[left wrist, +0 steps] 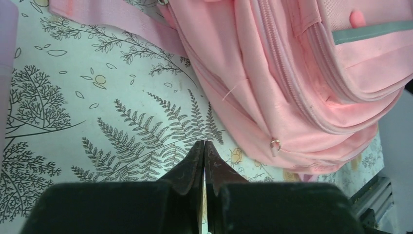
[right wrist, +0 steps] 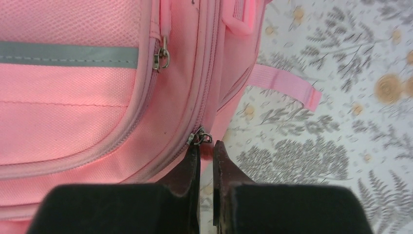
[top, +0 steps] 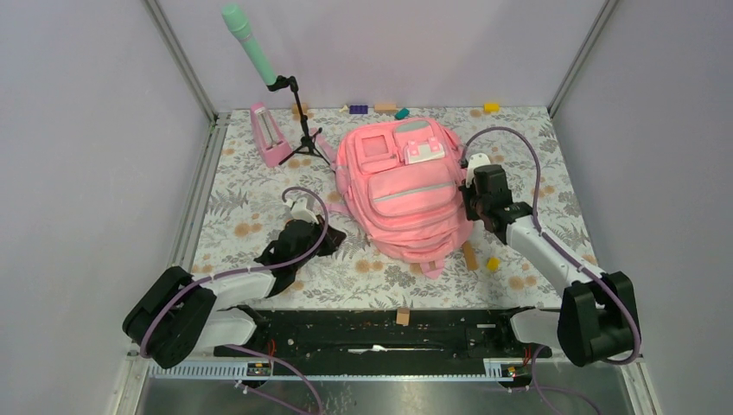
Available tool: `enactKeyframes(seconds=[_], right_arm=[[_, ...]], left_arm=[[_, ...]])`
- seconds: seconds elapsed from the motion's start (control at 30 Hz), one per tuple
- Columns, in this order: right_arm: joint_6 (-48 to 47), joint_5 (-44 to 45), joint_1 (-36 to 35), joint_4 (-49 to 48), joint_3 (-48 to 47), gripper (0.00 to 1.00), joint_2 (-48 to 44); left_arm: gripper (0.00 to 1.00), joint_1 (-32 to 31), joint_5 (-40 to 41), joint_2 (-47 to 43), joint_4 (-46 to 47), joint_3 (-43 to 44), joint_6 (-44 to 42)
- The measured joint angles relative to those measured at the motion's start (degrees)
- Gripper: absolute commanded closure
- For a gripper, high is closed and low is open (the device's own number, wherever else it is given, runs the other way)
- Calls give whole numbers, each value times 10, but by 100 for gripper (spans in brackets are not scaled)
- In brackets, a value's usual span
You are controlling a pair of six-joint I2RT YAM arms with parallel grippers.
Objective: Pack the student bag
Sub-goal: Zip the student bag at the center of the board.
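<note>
1. The overhead view is being lit brightly and evenly by soft light from above.
2. Only faint, short shadows are being cast around the student bag (top: 402,194).
3. In the wrist views, the left gripper (left wrist: 203,146) and right gripper (right wrist: 205,146) are being rendered dark and out of focus.
4. The patterned tablecloth (right wrist: 316,146) is being slightly blurred in the right wrist view, while the bag's weave is being resolved sharply.
5. The left wrist view's lower right corner is being left dim.

The large soft pink fabric backpack (top: 402,225) wears a grey reflective strip (right wrist: 68,53) (its metal zip pulls (right wrist: 163,56) silvery), the white tablecloth (top: 251,216) is printed with grey ferns and tan flowers, and the foam-headed microphone (top: 248,43) is mint green.
</note>
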State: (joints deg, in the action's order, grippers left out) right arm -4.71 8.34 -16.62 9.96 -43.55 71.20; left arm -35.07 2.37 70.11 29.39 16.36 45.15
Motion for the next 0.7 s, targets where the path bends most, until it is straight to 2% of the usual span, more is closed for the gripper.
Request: enactKeyframes(seconds=[0.13, 0.17, 0.23, 0.27, 0.3, 0.37, 0.5, 0.7], right_arm=[[-50, 12, 8, -9, -29, 100, 33], [-63, 16, 9, -9, -37, 100, 44], [-84, 16, 10, -3, -55, 100, 64], [-92, 14, 10, 0, -64, 100, 71], [-96, 10, 12, 2, -69, 100, 74], [-101, -5, 14, 1, -71, 100, 73], [-100, -33, 19, -6, -63, 100, 65], [-98, -49, 20, -22, -43, 100, 47]], left_arm=[[100, 2, -3, -5, -16, 0, -17], [87, 2, -4, -8, -21, 1, -20], [55, 2, -10, -17, -32, 6, -26], [43, 2, -15, -22, -35, 9, -28], [34, 2, -20, -25, -37, 14, -30], [22, 2, -38, -26, -31, 31, -25], [13, -2, -69, 2, -16, 90, -36], [17, -5, -112, 114, 6, 223, -34]])
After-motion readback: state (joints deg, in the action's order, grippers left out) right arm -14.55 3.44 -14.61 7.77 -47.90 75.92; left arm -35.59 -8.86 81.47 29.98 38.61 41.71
